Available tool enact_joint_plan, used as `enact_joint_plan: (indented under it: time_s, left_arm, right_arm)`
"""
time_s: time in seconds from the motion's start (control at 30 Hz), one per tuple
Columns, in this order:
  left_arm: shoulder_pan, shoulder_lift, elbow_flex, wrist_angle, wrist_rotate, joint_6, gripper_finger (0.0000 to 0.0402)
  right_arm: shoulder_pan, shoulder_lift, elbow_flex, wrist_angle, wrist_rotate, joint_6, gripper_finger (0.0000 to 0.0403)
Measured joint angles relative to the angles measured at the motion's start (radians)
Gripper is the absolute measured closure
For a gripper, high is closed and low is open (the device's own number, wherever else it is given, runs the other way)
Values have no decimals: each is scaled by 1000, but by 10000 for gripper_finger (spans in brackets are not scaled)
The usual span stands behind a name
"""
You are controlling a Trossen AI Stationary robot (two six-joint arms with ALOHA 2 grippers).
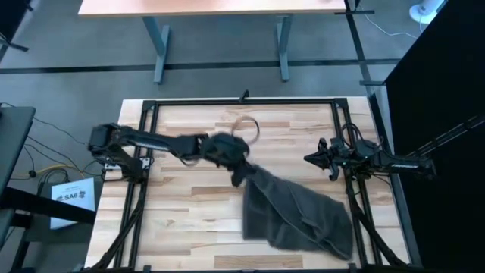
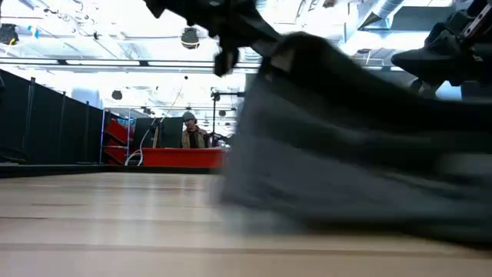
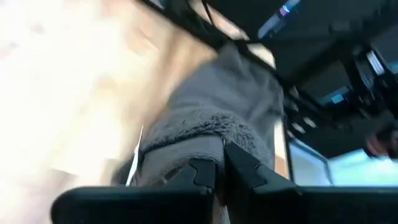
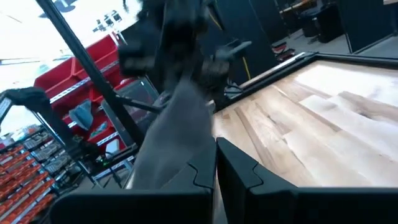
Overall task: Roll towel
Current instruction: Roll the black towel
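The dark grey towel (image 1: 297, 217) lies slanting across the table's near right part, with its far left end raised. My left gripper (image 1: 240, 174) is shut on that raised end above the table's middle. In the low view the towel (image 2: 346, 154) slopes down from the left gripper (image 2: 224, 42) to the tabletop. My right gripper (image 1: 311, 159) waits shut at the table's right side with nothing between its fingers (image 4: 239, 171). From there the towel (image 4: 180, 130) shows hanging under the left gripper. My left gripper pinches the towel's far left end (image 3: 211, 134) between its two fingers (image 3: 245, 171). The cloth is bunched there; one layer or several, I cannot tell. The fingers slant down from the table's left. That end is lifted clear, and the towel's near right part (image 1: 326, 235) lies on the table.
A thin looped cord (image 1: 247, 125) is on my left arm's wrist, above the wood. Black frame rails (image 1: 144, 152) run along the table's left, far and right sides. Bare wood (image 1: 182, 220) shows at the near left. A person (image 2: 189, 132) stands far off in the room.
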Motion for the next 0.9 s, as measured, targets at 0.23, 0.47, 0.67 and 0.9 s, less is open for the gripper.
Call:
enact_joint_plan:
  time_s: [0.23, 0.47, 0.67, 0.9]
  left_arm:
    - [108, -173, 0, 18, 14, 62, 401]
    - [170, -236, 0, 99, 166, 49, 401]
    - [206, -196, 96, 115, 311, -18, 401]
    - [53, -51, 216, -84, 489, -10, 401]
  right_arm:
    - [-12, 27, 0, 72, 3, 0, 403]
    - [-54, 81, 0, 155, 39, 2, 403]
    - [-98, 181, 0, 232, 39, 8, 403]
    - [-142, 301, 23, 282, 40, -3, 403]
